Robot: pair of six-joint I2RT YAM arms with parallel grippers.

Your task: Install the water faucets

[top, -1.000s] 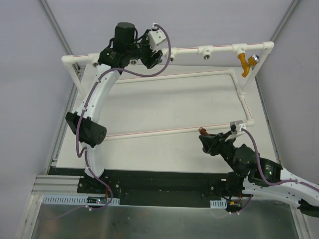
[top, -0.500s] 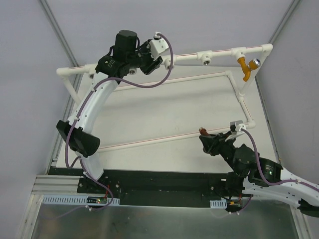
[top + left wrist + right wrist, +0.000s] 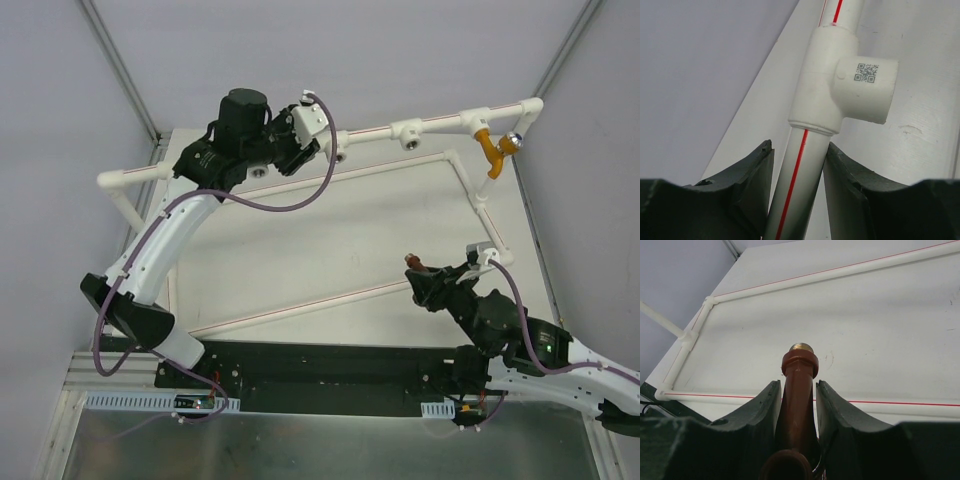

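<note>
My right gripper (image 3: 418, 272) is shut on the dark reddish-brown faucet (image 3: 408, 262), held well above the table at the right. In the right wrist view the faucet (image 3: 799, 385) stands between the jaws (image 3: 796, 390), brass thread pointing away. The orange-yellow faucet (image 3: 489, 146) hangs from a tee at the right end of the white pipe frame's top rail (image 3: 440, 124). My left gripper (image 3: 316, 150) is shut on that rail just left of a white tee socket (image 3: 340, 151). In the left wrist view the red-striped pipe (image 3: 799, 175) is clamped below a tee (image 3: 840, 85).
A second empty tee socket (image 3: 410, 130) sits on the rail between the left gripper and the orange-yellow faucet. The frame's base pipes (image 3: 300, 308) lie slanted across the white table. Grey walls close in on both sides. A black rail (image 3: 320, 365) runs along the near edge.
The left arm has swung the pipe frame, its left end moving toward the near left so the frame now sits skewed. The right gripper with the brown faucet has barely shifted.
</note>
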